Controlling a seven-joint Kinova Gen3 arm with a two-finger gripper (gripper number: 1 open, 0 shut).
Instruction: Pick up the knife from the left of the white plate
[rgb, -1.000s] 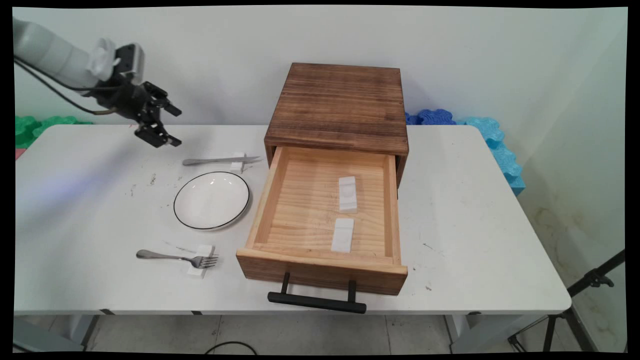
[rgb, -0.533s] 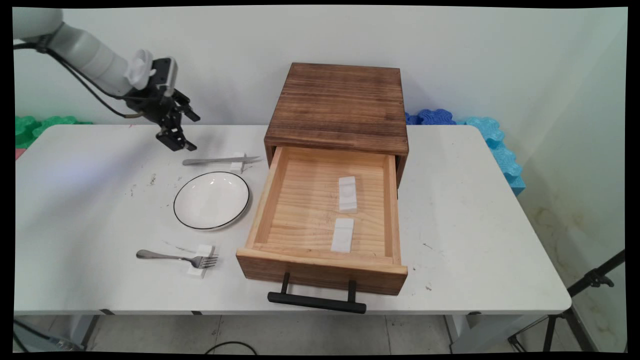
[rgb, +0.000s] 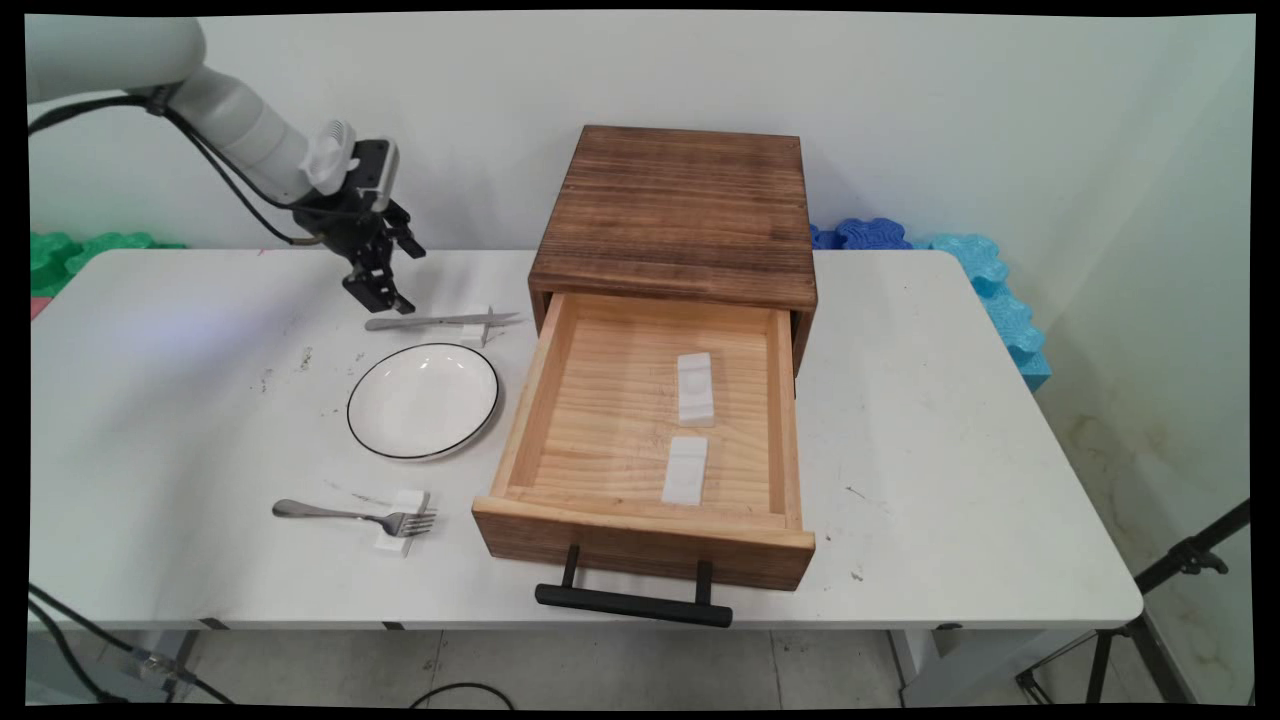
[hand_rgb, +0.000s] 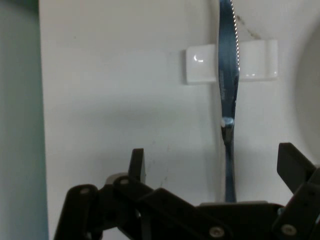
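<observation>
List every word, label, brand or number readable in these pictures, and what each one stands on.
None can be read. The wooden drawer box, its open drawer, the plate, the knife, the fork and the gripper carry no visible lettering in either view.

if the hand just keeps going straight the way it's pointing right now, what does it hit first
Most likely the knife. The hand hangs open just above the knife's handle end, which the hand view shows running up between its fingers. How big the gap is cannot be judged; if it slips past, it meets the table.
</observation>
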